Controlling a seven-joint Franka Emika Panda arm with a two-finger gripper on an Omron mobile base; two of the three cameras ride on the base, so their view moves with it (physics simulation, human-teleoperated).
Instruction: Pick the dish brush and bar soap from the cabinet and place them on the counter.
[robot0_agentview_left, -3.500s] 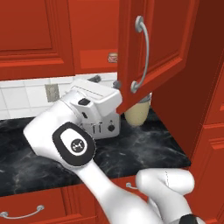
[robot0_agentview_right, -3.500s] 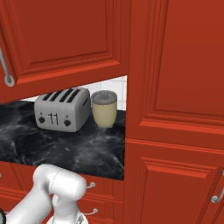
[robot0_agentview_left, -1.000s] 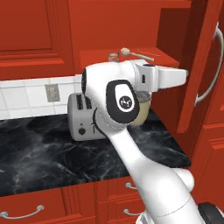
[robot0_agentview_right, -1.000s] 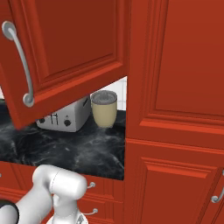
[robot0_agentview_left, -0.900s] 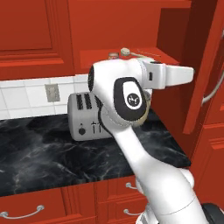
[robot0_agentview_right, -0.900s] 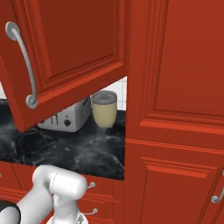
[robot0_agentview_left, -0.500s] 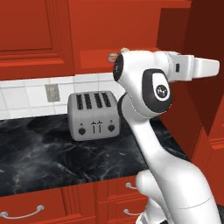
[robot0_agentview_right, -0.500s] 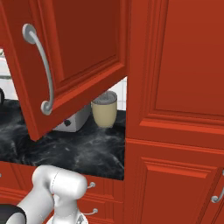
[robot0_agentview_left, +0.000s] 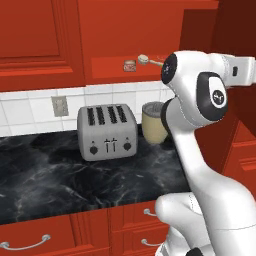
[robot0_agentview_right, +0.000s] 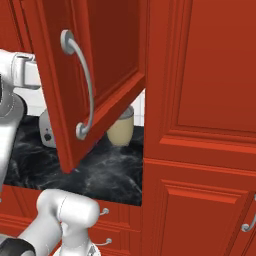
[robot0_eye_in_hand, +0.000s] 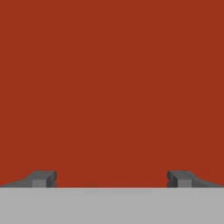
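The red cabinet (robot0_agentview_left: 112, 71) stands open, and its door (robot0_agentview_right: 107, 60) with the curved silver handle (robot0_agentview_right: 84, 85) is swung wide. On its shelf lie the small tan-orange bar soap (robot0_agentview_left: 130, 64) and, right of it, the dish brush (robot0_agentview_left: 144, 59), its thin handle pointing right. My arm (robot0_agentview_left: 200, 95) reaches right past the shelf, and the hand passes behind the door. In the hand view my gripper (robot0_eye_in_hand: 111, 179) is open, its fingertips (robot0_eye_in_hand: 43, 178) wide apart, close against a flat red surface with nothing between them. The black counter (robot0_agentview_left: 45, 175) lies below.
A silver four-slot toaster (robot0_agentview_left: 107, 131) and a beige cup (robot0_agentview_left: 153, 122) stand on the counter under the shelf. Red drawers with silver handles (robot0_agentview_left: 22, 244) run below the counter. A tall red cabinet front (robot0_agentview_right: 200, 125) closes off the right side.
The cabinet door has swung much further open, and my arm has swept right with it. The shelf with the soap and brush is now uncovered.
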